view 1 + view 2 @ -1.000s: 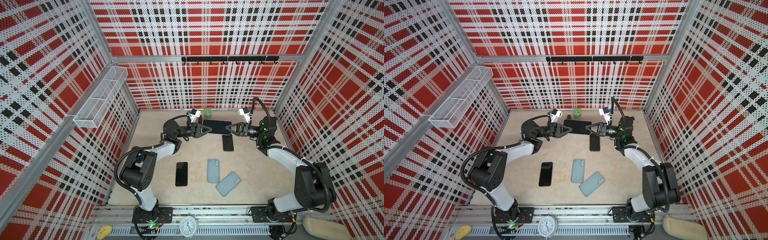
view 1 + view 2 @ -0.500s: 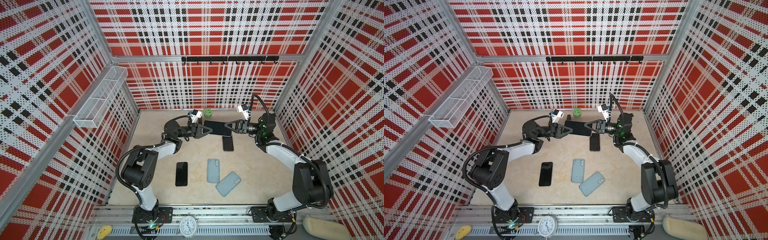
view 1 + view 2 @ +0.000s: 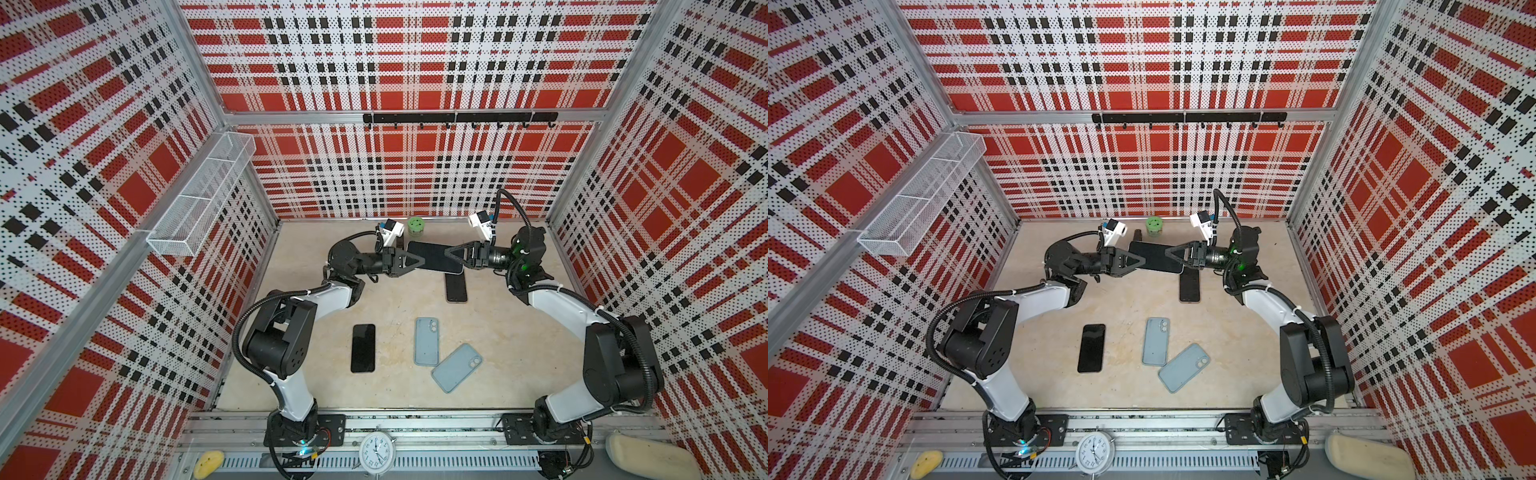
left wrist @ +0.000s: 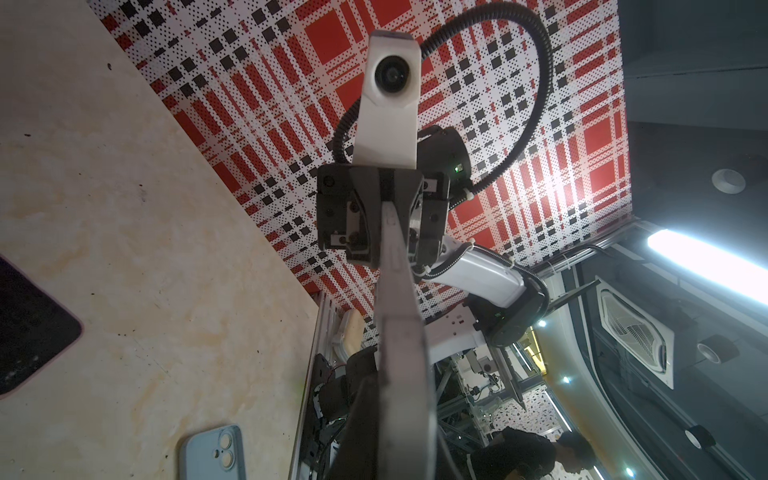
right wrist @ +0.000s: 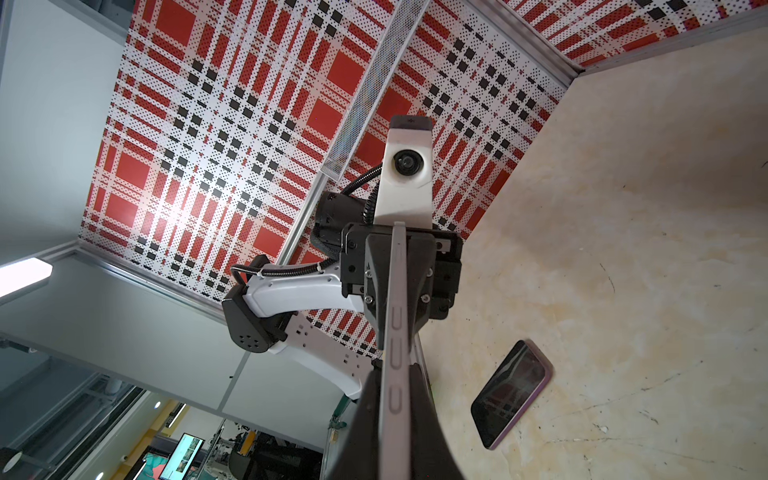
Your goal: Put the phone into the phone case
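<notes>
Holding phone (image 3: 435, 259) mid-air, clamped at either end by left tool (image 3: 421, 261) and right tool (image 3: 447, 252); seemingly uncased; seating into phone case (image 3: 427, 341) pending.

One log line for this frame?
left gripper: shut on phone | right gripper: shut on phone | phone: held above table | blue cases: lying on table

Three perforated walls (image 3: 415, 62) printed in red, black and white plaid close in a beige, marbled counter (image 3: 519, 374). An aluminium bar (image 3: 291, 118) crosses the back wall, carrying a black hook rail (image 3: 457, 117). A white wire basket (image 3: 199, 199) hangs on the left wall. A round clock (image 3: 376, 452) sits at the front edge. Beyond the enclosure, a ceiling strip light (image 4: 706, 266) glows near an air vent (image 4: 636, 332).
</notes>
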Controlling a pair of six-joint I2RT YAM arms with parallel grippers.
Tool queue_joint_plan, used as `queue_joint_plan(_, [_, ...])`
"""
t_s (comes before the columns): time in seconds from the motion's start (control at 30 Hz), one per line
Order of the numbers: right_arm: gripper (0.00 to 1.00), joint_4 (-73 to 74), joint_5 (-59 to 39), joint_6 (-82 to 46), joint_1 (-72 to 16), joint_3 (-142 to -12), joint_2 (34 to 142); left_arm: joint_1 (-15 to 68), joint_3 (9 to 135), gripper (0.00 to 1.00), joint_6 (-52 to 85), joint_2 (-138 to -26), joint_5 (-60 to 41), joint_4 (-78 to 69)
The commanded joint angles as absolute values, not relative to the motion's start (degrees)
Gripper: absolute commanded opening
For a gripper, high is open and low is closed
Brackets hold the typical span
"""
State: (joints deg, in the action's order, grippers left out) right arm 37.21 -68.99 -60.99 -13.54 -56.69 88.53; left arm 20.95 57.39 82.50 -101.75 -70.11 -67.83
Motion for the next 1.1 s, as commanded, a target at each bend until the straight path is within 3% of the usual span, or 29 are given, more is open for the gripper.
queue_joint_plan(0.0, [0.00, 39.80, -69.43, -58.17, -13.94, -58.09, 87.70, 19.80, 58.30, 0.21, 83.67, -99.86, -68.96, -68.68])
queue_joint_plan(0.17, [0.00, 34.31, -66.27, -54.40, -13.26, -57.87, 85.52, 18.22, 56.88, 0.40, 71.51, -94.57, -66.62, -54.44])
queue_joint_plan(0.37, [0.00, 26.96, -61.13, -50.13, -10.40, -56.82, 81.50, 14.44, 58.33, 0.53, 45.22, -85.12, -57.65, -18.59])
queue_joint_plan(0.5, [0.00, 20.02, -57.60, -45.81, -9.38, -56.32, 78.92, 15.62, 64.69, 0.59, 22.37, -79.72, -40.08, 11.81])
queue_joint_plan(0.6, [0.00, 13.30, -54.05, -41.31, -9.23, -56.55, 76.99, 20.29, 67.97, 0.62, 11.97, -77.30, -25.14, 23.53])
queue_joint_plan(0.8, [0.00, 2.48, -46.18, -34.49, -9.23, -56.11, 73.81, 29.82, 66.47, 0.68, 5.33, -73.10, -4.17, 27.69])
queue_joint_plan(1.07, [0.00, -5.63, -38.60, -29.49, -9.23, -54.71, 71.27, 39.63, 52.49, 0.74, 14.77, -62.87, 9.19, 17.80])
